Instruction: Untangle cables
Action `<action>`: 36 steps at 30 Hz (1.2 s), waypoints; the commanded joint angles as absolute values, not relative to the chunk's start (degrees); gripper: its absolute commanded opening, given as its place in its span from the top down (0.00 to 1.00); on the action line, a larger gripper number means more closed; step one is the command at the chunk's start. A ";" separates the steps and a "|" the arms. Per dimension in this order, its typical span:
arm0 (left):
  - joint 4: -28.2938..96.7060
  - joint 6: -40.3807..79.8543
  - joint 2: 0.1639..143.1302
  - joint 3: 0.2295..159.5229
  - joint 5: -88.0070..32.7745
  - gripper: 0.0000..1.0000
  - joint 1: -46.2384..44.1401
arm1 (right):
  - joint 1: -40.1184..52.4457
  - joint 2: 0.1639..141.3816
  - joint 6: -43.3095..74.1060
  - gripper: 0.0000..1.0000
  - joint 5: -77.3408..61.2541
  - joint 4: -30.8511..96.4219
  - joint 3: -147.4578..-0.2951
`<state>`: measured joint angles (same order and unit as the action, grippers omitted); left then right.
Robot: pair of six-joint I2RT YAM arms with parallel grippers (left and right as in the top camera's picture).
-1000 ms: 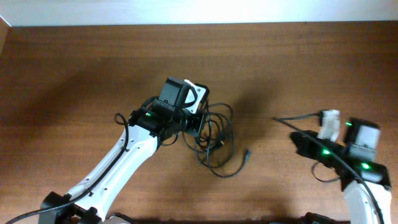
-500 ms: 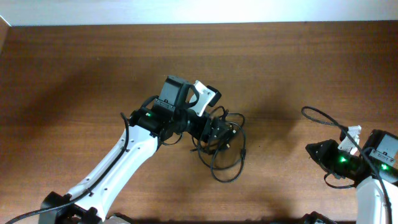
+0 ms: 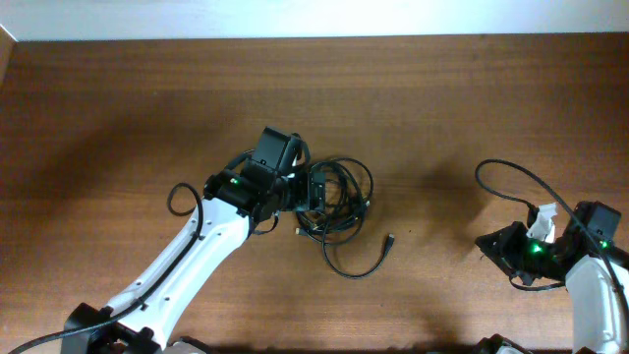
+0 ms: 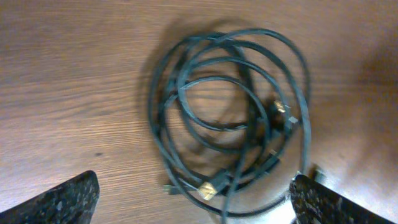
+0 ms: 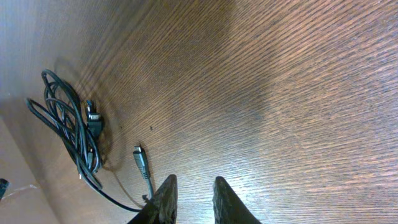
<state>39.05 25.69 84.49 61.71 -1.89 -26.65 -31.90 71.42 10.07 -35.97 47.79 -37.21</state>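
Observation:
The cables (image 3: 342,200) are thin black cords bunched in one coiled tangle at the table's middle. One strand loops toward the front and ends in a small plug (image 3: 390,239). My left gripper (image 3: 313,189) hangs over the tangle's left side. It is open wide, its fingertips (image 4: 68,199) straddling the coil (image 4: 158,124), which shows a gold-tipped plug (image 4: 208,190). My right gripper (image 3: 488,244) sits far to the right, apart from the cables (image 5: 68,124). Its fingers (image 5: 165,199) stand a narrow gap apart with nothing between them. A loose plug (image 5: 140,158) lies just ahead of them.
A thicker black wire (image 3: 506,177) belonging to the right arm arcs above it. Brown wooden table (image 3: 128,118) runs to a pale wall at the back.
My left gripper went from shut to wide open and settled over the tangle. The right arm pulled back to the right and front, its jaws parting slightly. The strand stretched rightward now lies by the tangle.

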 commanded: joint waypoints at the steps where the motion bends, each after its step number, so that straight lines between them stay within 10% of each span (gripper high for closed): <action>1: 40.23 29.56 83.88 61.91 5.45 0.01 -26.63 | -32.21 71.75 9.19 0.80 -35.27 48.03 -37.01; 18: 8.23 38.22 101.08 61.89 -12.82 0.12 -33.28 | -32.21 71.75 9.21 0.80 -35.24 48.69 -36.93; 28: -1.34 41.17 109.38 61.89 -15.46 0.69 -36.56 | -32.21 71.75 9.21 0.79 -35.22 48.88 -36.93; 30: -0.75 41.12 109.38 61.89 -15.42 0.48 -36.53 | -32.21 71.75 9.21 0.79 -35.18 48.90 -36.93; 32: 0.27 41.12 109.38 61.89 -15.38 0.69 -36.47 | -32.21 71.75 9.23 0.76 -33.34 48.93 -36.93; 36: 2.20 41.10 109.38 61.89 -15.46 0.65 -36.49 | -32.23 71.75 9.23 0.65 -32.25 49.56 -36.93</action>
